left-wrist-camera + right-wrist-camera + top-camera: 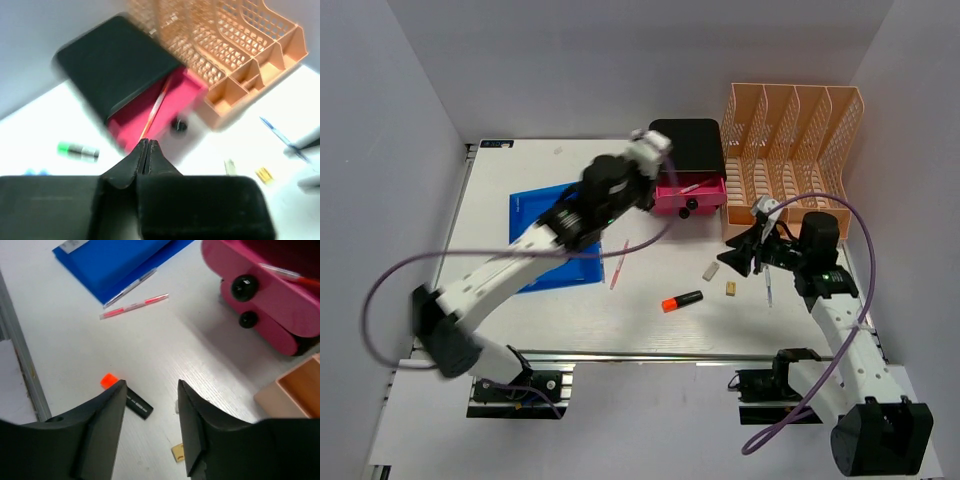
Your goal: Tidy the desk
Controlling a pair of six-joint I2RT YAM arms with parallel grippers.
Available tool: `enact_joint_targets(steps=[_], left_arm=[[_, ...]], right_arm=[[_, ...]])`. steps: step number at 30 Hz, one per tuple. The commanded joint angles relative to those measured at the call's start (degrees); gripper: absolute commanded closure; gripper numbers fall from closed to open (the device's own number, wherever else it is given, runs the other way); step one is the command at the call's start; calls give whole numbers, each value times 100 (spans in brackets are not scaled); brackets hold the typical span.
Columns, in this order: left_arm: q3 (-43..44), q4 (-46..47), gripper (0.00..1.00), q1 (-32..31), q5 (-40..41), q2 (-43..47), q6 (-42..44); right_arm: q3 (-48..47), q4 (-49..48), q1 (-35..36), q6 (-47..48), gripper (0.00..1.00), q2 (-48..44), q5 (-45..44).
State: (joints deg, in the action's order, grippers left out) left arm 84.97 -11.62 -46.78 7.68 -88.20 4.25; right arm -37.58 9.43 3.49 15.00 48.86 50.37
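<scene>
Desk: large flat white tabletop (560, 315), spread under both arms, metal rail (620, 355) along its near edge.
Loose items: black highlighter with orange cap (682, 300) near centre; small white eraser block (710, 270) and small yellow piece (730, 290) just right of it; blue pen (770, 290) further right; pink pen (618, 265) beside the flat blue folder (535, 215) on the left.
Far side: black drawer box (688, 145), its pink drawer (690, 195) standing open with a red pen (156, 107) inside; peach lattice file rack (790, 135) far right.
Left gripper (145, 144): fingers pressed together over the drawer; nothing seen between them.
Right gripper (151, 387): fingers spread, empty, above bare desk.
Key relation: the highlighter lies just near-left of the right fingers, its long axis roughly left-right; the right arm is clearly nearer.
Next move, likely: the right arm moves far-left to the pink drawer.
</scene>
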Motion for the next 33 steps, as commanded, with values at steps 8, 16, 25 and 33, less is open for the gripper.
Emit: enact_joint_targets(steps=[8,16,25,33], left_arm=[[-3706,-947,33,512,1288,3011,-2095],[-4470,-728,39,679,1753,3353,-1955],[-4726,-956,47,539,2869,4879,-1919],[-4920,-886,44,539,3222,5885,-1981]], right_arm=[[-1039,928,2109,1022,39,1511,-1264],[-2586,1439,3895,50,39,3619,-3296],[-4564,1755,4248,-2042,40,5545,-3947],[-5540,1930,4520,-2968,38,6776,-4693]])
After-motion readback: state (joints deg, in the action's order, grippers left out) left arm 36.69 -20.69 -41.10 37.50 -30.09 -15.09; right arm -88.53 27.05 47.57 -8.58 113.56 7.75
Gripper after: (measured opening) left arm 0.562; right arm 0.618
